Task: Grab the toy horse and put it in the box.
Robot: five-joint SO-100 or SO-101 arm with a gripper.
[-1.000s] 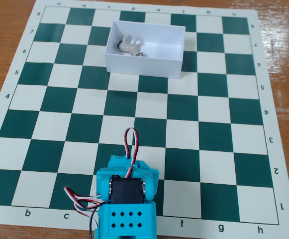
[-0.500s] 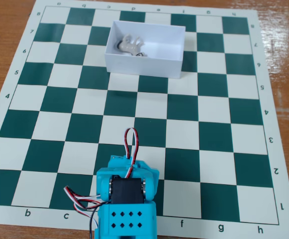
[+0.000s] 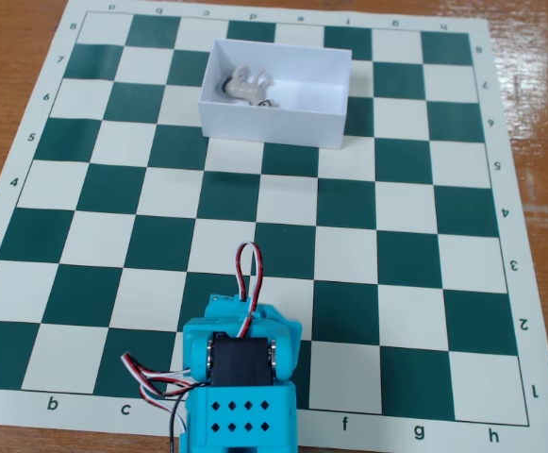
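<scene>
The toy horse (image 3: 246, 88), a tiny pale figurine with dark bits, lies on its side inside the box, in its left half. The box (image 3: 272, 126) is white, open-topped and low-walled, and stands on the far rows of the chessboard, slightly turned. My blue arm (image 3: 240, 376) is folded back at the near edge of the board, far from the box. Only its servo housing and wiring loops show from this fixed view. The gripper's fingers are hidden under the housing, so I cannot see whether they are open or shut.
A green and white chessboard mat (image 3: 415, 255) covers most of the wooden table (image 3: 9, 57). Red, black and white wires (image 3: 151, 377) loop out from the arm's left side.
</scene>
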